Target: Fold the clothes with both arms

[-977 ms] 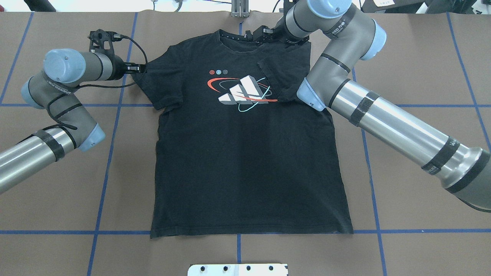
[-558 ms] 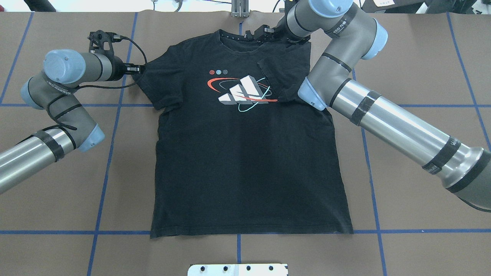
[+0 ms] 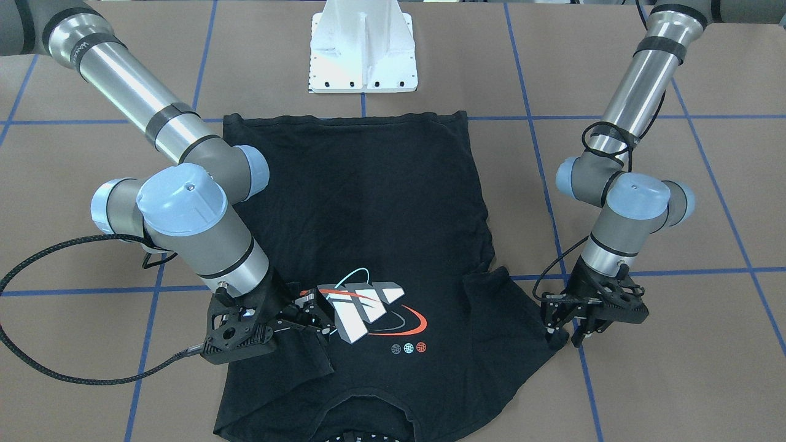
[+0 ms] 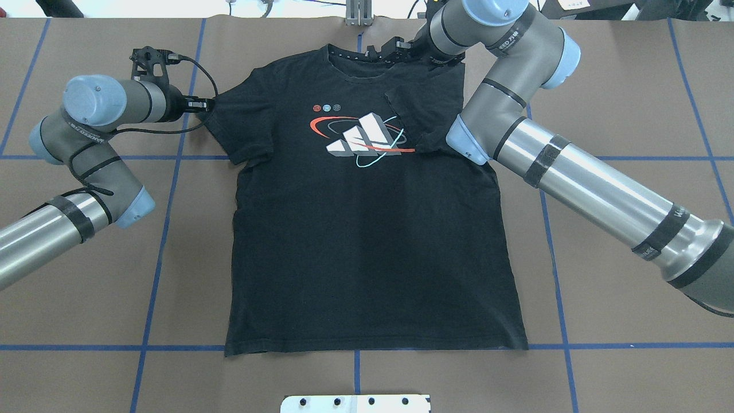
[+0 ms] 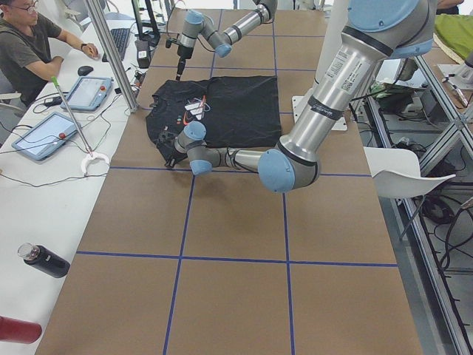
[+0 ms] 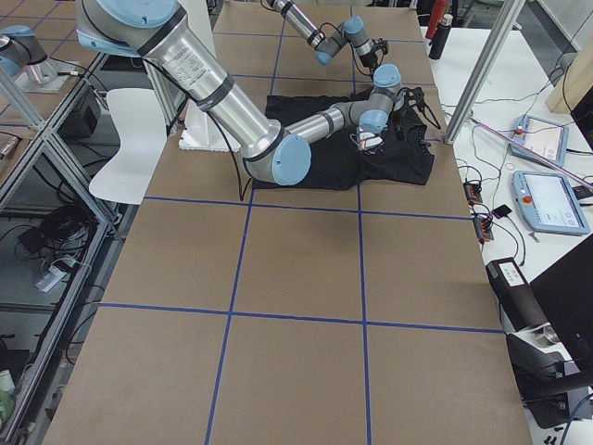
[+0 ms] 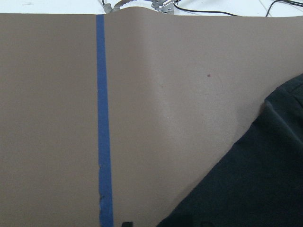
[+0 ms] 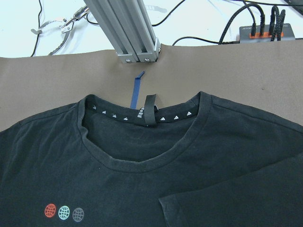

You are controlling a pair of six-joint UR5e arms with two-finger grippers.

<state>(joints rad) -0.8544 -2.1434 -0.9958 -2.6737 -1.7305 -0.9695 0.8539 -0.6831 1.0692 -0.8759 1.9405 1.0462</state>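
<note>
Brown-covered table (image 4: 631, 86), ruled by blue tape lines (image 4: 155, 258), carries 1 black T-shirt (image 4: 367, 246). It lies flat at the centre, chest print (image 4: 361, 137) facing up. Its hem is near the robot and its collar (image 8: 142, 163) is at the far side. The sleeve on the right (image 4: 427, 117) is folded inward over the chest, its edge touching the print. The sleeve on the left (image 4: 241, 123) is spread flat.

The left gripper (image 4: 202, 104) sits low at the outer edge of the left sleeve. Its fingers (image 3: 580, 337) are parted, and the tip of the sleeve is seen between them. The right gripper (image 3: 310, 316) hangs above the folded sleeve, close to the collar. Black fingers against black cloth leave it impossible to tell whether it is released or clenched.

The 2 arms enter from opposite sides: the left arm (image 4: 86, 149) and the right arm (image 4: 573, 172). A white pedestal base (image 3: 363, 55) stands just beyond the hem. At the far edge an aluminium post (image 8: 128, 33) rises behind the collar. An operator (image 5: 29, 44) sits at a side desk.
</note>
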